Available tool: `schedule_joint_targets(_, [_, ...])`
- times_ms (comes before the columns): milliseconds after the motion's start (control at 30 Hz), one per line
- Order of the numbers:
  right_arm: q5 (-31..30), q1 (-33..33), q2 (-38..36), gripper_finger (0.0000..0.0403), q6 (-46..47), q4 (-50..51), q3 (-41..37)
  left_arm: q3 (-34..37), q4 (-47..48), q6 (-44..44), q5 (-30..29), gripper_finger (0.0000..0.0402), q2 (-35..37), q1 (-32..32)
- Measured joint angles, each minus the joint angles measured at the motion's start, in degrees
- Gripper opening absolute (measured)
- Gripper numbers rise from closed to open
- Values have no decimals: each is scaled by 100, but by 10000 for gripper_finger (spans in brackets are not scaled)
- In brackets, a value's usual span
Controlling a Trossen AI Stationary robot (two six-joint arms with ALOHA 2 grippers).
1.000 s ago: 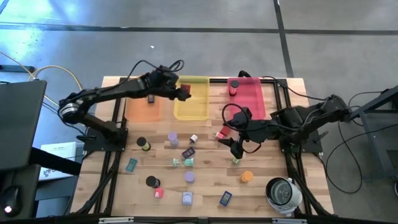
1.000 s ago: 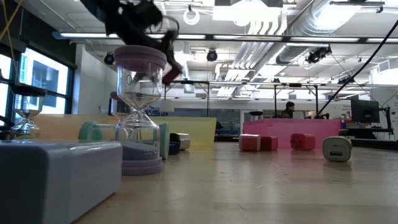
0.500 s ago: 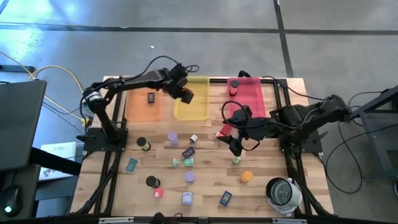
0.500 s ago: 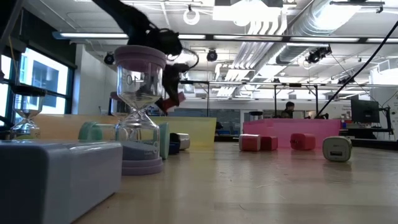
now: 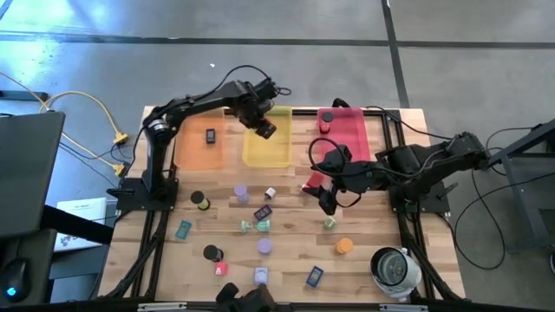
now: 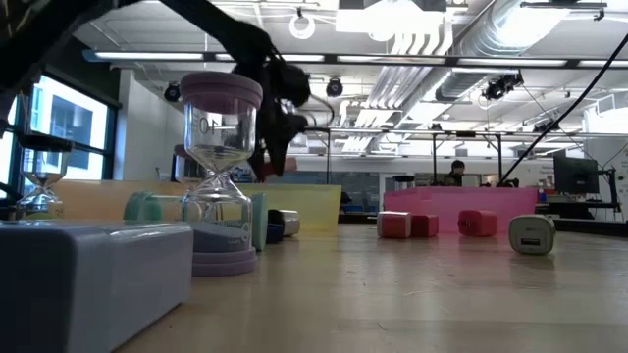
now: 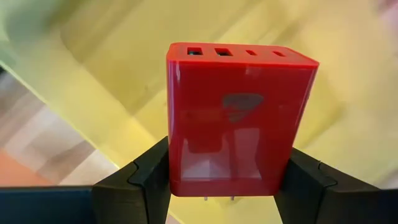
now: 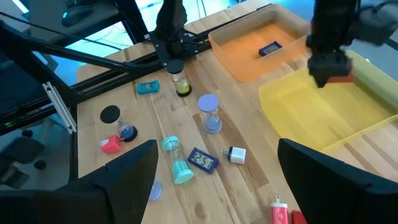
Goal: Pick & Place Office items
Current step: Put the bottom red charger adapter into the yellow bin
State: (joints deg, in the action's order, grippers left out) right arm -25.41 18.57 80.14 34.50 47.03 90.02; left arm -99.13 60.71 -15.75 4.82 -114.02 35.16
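The left gripper [image 5: 265, 128] hangs above the yellow tray [image 5: 269, 149], its fingers [image 7: 146, 180] clamped on either side of a red charger block [image 7: 236, 118] with a row of ports along one end face. From the right wrist camera the same red block [image 8: 339, 76] shows under the dark gripper, clear of the yellow tray's floor [image 8: 323, 118].

Beside the yellow tray on one side sits the orange tray [image 5: 198, 149], with a small dark rectangular piece [image 5: 210, 136] lying in it. On the other side is the pink tray [image 5: 354, 137], holding a red piece [image 5: 325, 123] at its far end.

The right gripper [image 5: 327, 201] hovers over the wooden table [image 5: 290, 251] just off the pink tray's near corner, fingers [image 8: 134, 168] spread wide and holding nothing.

In front of the yellow tray the table carries scattered pieces: a lavender hourglass [image 5: 241, 191], a small white charger [image 5: 270, 193], a dark clock-like rectangle [image 5: 263, 212], a teal hourglass lying on its side [image 5: 254, 226], an orange disc [image 5: 344, 246] and a black disc [image 5: 211, 252]. A white-grey round device [image 5: 395, 270] stands at the table's near corner, well away from the yellow tray.
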Motion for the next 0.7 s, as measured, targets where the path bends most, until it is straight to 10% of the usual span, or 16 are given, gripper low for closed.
schedule_joint_targets(700, [2,1,0,320,-22,146,0,-16,34,195,-92,204,-470,46])
